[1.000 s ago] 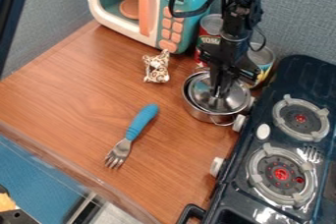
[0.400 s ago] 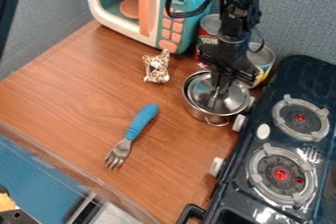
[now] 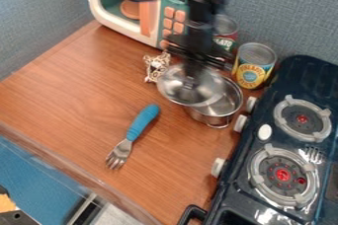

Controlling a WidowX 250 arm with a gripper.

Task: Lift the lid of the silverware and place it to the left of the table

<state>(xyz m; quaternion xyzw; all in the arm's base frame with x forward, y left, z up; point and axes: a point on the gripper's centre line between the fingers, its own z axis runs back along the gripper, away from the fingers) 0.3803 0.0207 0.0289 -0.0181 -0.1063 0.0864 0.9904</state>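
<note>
Brown table (image 3: pixel 72 95) spreads left — lid (image 3: pixel 173 87) juts past the pot (image 3: pixel 212 116).

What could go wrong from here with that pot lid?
The lid hangs from the jaws and overlaps one side of the pot, so its edge might catch the rim and drag the pot along. It also appears close to the small patterned bundle, which it could knock if lowered there. The blue-handled fork lies nearby too, so the lid might come down on it and sit unevenly.
</note>
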